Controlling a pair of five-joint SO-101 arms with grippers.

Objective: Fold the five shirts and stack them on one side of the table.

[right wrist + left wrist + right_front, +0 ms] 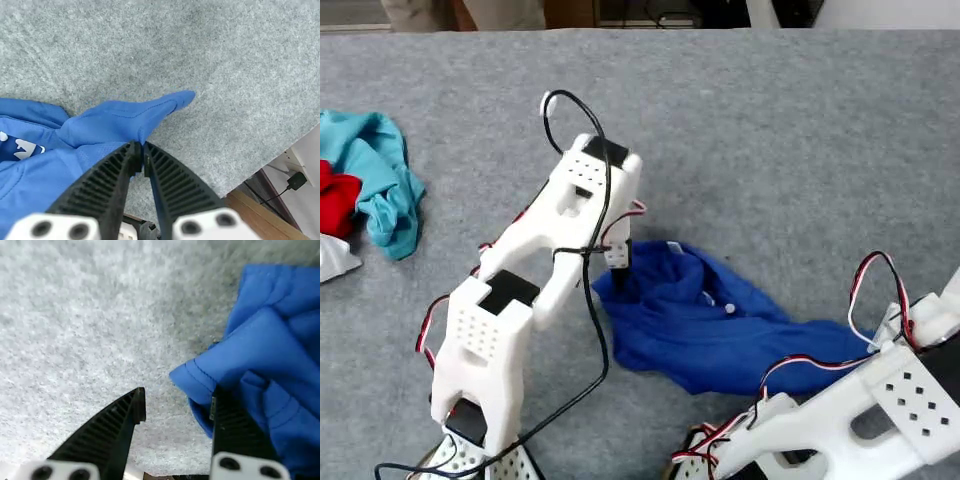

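- Folding barely begun, to judge by how things lie: no folded piece and no stack so far.
- Blue shirt (720,325) at lower centre of the high view, crumpled, one sleeve trailing toward the lower right. Thin soft knit with a stitched hem and a small white print.
- Left gripper (177,402) at that shirt's left edge, jaws spread, one finger over the hem and the other above bare table. Nothing gripped.
- Right gripper (140,146) by the sleeve, jaws pressed together at the cloth's edge. Cannot tell whether any fabric is pinched.
- Teal shirt (375,175), red shirt (338,200) and white garment (332,255) bunched at the left edge, all unfolded.
- Table cover (770,130) grey, fuzzy, felt-like.
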